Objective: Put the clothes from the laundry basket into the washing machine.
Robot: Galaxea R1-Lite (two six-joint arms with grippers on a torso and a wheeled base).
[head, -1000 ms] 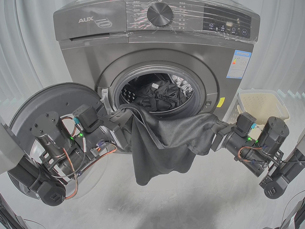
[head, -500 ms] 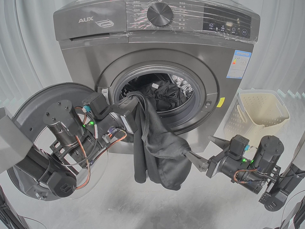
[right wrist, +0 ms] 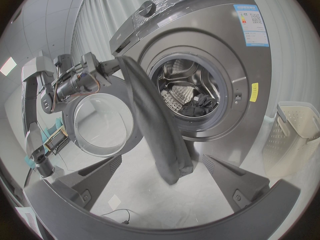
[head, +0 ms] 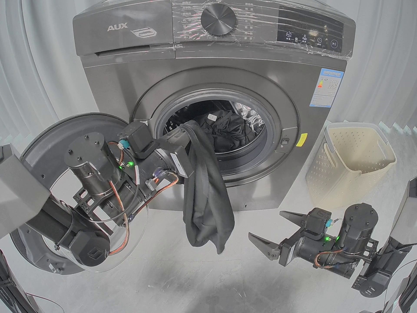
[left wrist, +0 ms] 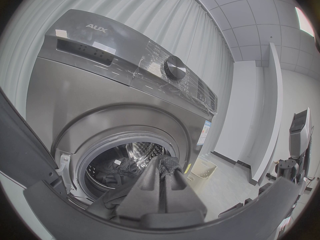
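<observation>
Here, the left jaws clamp the top of a limp, light black garment (head: 204, 192) dangling before the open drum of the washing machine (head: 113, 79), so its low hem looks the best hold for the wide-open right jaws.

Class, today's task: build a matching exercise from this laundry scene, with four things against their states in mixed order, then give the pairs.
Things:
1 left gripper
2 right gripper
3 laundry basket
4 door

States:
A swung open
B shut on the black garment
C open, holding nothing
D standing on the floor beside the washing machine

Pairs: 1-B, 2-C, 3-D, 4-A.
</observation>
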